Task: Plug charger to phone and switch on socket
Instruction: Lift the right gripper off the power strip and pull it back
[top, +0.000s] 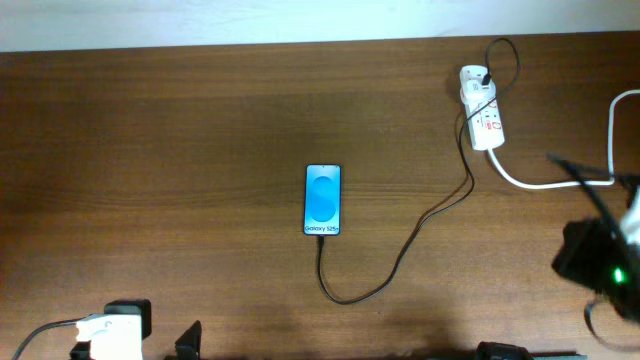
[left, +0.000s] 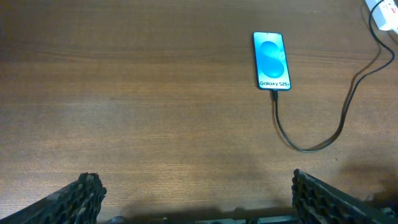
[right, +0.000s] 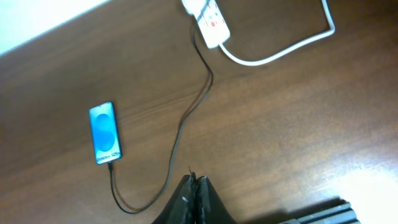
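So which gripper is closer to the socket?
Right. The right gripper is on the socket side, toward the front; the left gripper is at the opposite front corner, past the phone.

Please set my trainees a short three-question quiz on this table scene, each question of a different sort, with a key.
1. True or false: the charger meets the phone at the short end that bears the text.
2. Which is shut? A. left gripper B. right gripper C. neither
3. Fill in: the charger's far end runs up to the white ____ near the table's back edge.

Key: 1 true; 2 B; 3 socket
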